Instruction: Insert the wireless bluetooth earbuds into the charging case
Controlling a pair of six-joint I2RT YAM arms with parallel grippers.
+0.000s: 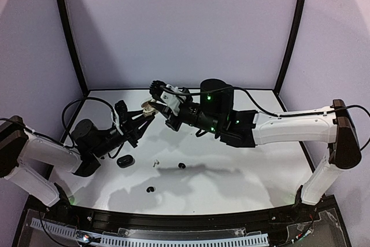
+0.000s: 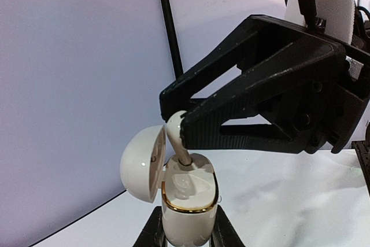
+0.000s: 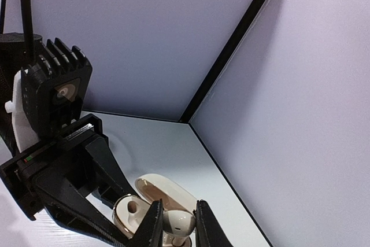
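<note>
My left gripper (image 2: 188,236) is shut on the base of an open white charging case (image 2: 188,201) with a gold rim, held upright above the table, its lid (image 2: 141,163) swung to the left. My right gripper (image 3: 178,227) is shut on a white earbud (image 3: 178,222) and holds it with the stem tip in the case's far socket (image 2: 184,163). The near socket is empty. In the top view the two grippers meet at the case (image 1: 150,107). On the table lie a second white earbud (image 1: 155,163) and two black earbuds (image 1: 181,166) (image 1: 151,189).
A closed black charging case (image 1: 125,161) lies on the white table (image 1: 243,172) below my left gripper. Black frame posts (image 1: 69,33) and pale walls enclose the back and sides. The right arm (image 1: 289,128) stretches across the table's middle.
</note>
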